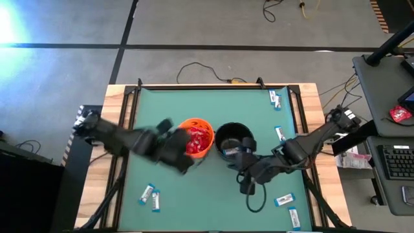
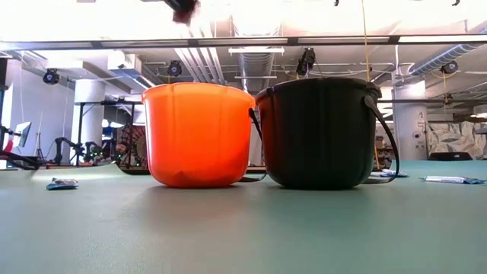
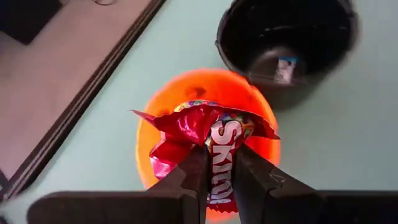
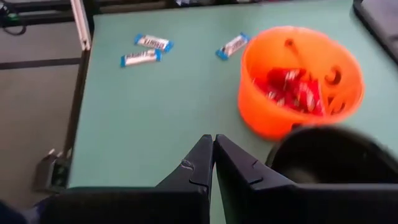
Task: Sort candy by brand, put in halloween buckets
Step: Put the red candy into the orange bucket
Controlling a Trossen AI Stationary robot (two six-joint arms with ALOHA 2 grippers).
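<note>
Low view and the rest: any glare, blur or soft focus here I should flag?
Low view: ceiling lights blow out the top, but the orange bucket and black bucket stay sharp. High view: glare at the top left corner; the left arm is motion-smeared. Left wrist view: red packet crisp, buckets behind soft. Right wrist view: blurred throughout.

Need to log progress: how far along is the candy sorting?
Done: red packets lie in the orange bucket; one bar in the black bucket. In hand: left gripper holds a red Skittles packet over orange. Left: white-and-blue bars on the table; right gripper shut, empty.
</note>
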